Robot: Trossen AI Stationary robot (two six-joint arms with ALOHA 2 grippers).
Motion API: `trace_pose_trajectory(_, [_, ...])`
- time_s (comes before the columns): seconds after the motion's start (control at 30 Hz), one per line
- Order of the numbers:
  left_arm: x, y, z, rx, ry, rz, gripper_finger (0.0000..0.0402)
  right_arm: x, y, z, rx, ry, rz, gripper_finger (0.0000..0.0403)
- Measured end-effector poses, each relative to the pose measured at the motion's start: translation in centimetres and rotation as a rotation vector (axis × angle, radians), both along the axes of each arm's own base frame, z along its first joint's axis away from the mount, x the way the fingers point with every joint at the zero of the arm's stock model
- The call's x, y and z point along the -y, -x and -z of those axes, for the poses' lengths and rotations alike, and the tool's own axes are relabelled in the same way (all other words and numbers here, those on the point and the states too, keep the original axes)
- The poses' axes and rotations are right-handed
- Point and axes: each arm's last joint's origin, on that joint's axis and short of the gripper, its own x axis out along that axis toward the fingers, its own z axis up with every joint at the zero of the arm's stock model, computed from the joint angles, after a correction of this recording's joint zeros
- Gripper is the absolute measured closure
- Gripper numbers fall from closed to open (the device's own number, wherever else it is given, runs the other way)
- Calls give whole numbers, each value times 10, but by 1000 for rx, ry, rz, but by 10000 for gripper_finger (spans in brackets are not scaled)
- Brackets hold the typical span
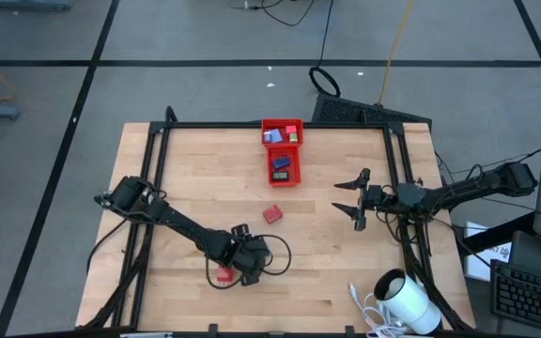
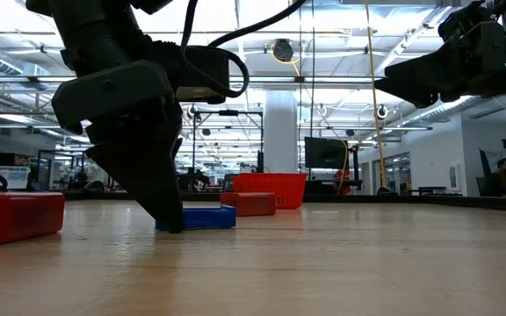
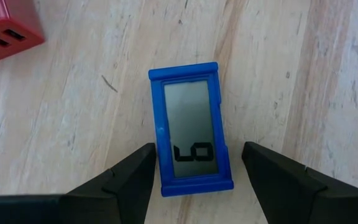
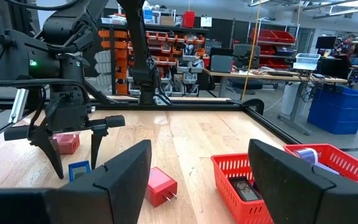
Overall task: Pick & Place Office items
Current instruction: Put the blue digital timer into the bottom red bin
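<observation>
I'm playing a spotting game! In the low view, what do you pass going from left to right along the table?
Red block → left hand, open → blue piece → red tray.

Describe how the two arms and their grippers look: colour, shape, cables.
Both arms are dark, near-black, jointed links with black cables looping along them. The left gripper has two flat, wedge-shaped dark fingers; the right gripper has the same tapered pair. A small green light glows on the left arm's wrist housing in the right wrist view.

Even overhead light; ceiling lamps (image 2: pixel 341 17) glare in low view; near tabletop (image 2: pixel 323 272) blurred; soft shadows.
</observation>
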Motion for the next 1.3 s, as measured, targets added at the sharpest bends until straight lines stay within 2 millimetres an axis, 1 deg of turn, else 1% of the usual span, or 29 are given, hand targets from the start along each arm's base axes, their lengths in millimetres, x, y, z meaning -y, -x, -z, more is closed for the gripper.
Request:
trace_pose_trajectory(1.17, [0,-1,0,9,1,-27,152,0,0,0,0,0,0,143])
trace_pose_trajectory(1.23, [0,-1,0,9,1,-27,157,0,0,0,0,0,-1,144])
trace_pose_trajectory(1.3, [0,-1,0,11,2,-27,171,0,0,0,-1,0,-1,144])
